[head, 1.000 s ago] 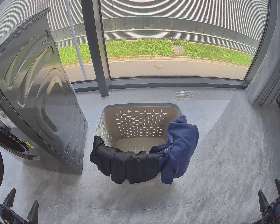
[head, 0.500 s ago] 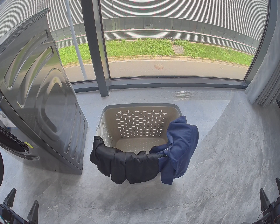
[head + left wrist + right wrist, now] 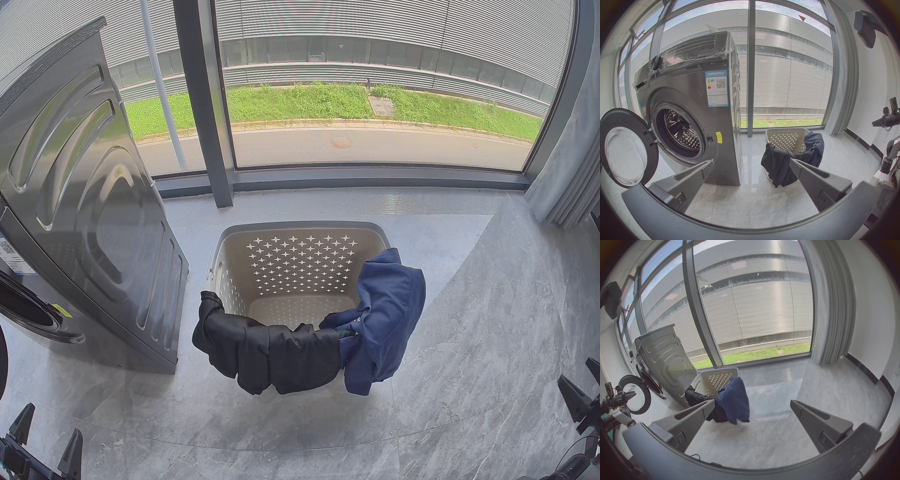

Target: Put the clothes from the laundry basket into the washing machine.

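A beige laundry basket [image 3: 300, 265] stands on the floor in the middle of the head view. A black garment [image 3: 269, 356] hangs over its near rim, and a navy blue garment [image 3: 384, 319] drapes over its right corner. The grey washing machine [image 3: 87, 206] stands to the left; its round door [image 3: 626, 147] is swung open and the drum [image 3: 679, 132] shows. My left gripper [image 3: 49, 436] is open at the lower left, well short of the basket. My right gripper [image 3: 584, 384] is open at the lower right edge. Both hold nothing.
A large window with a dark post [image 3: 203, 100] runs behind the basket. A grey curtain [image 3: 572, 169] hangs at the far right. Grey marble floor [image 3: 487, 325] lies open around the basket.
My right gripper has risen and shifted slightly forward, toward the window. The left gripper, basket and clothes are unchanged.
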Controlling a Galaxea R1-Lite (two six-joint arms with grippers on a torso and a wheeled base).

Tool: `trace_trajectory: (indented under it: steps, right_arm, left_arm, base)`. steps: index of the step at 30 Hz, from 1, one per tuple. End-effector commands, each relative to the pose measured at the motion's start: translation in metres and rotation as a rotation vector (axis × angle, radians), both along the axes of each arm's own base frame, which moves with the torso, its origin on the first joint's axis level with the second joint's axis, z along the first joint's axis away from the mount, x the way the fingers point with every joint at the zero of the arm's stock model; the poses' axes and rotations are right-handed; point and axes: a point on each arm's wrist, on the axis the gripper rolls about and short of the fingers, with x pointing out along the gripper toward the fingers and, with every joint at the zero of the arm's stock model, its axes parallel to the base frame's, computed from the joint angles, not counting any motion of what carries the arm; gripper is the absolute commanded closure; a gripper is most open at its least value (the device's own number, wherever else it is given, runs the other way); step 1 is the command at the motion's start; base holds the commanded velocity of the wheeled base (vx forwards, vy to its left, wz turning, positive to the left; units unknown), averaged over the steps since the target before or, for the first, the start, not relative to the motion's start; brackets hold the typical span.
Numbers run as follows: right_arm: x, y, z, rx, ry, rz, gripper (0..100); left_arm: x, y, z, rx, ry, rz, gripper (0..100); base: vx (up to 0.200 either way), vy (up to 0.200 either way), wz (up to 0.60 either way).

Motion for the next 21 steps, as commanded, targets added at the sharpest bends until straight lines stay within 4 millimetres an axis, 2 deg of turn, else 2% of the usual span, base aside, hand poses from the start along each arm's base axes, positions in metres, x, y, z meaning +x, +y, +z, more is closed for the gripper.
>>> trace_trajectory:
  steps: [1, 9, 10, 12, 18, 21]
  right_arm:
    - [0.076, 0.014, 0.002, -0.02, 0.31, 0.119, 0]
    - [0.115, 0.034, -0.003, -0.038, 0.414, 0.207, 0]
    - [0.115, 0.034, -0.003, -0.038, 0.414, 0.207, 0]
    - [0.133, 0.04, -0.007, -0.033, 0.44, 0.207, 0]
    - [0.152, 0.049, -0.014, -0.04, 0.448, 0.229, 0]
    - [0.168, 0.054, -0.021, -0.037, 0.458, 0.225, 0]
  left_arm:
    - [0.0, 0.0, -0.005, 0.0, 0.001, 0.0, 0]
    - [0.0, 0.0, -0.005, 0.0, 0.001, 0.0, 0]
    - [0.0, 0.0, -0.005, 0.0, 0.001, 0.0, 0]
    - [0.0, 0.0, -0.005, 0.0, 0.001, 0.0, 0]
    - [0.0, 0.0, -0.005, 0.0, 0.001, 0.0, 0]
    - [0.0, 0.0, -0.005, 0.0, 0.001, 0.0, 0]
  base:
    - [0.0, 0.0, 0.0]
    - [0.0, 0.0, 0.0]
    - [0.0, 0.0, 0.0]
    - [0.0, 0.0, 0.0]
    - [0.0, 0.0, 0.0]
    - [0.0, 0.0, 0.0]
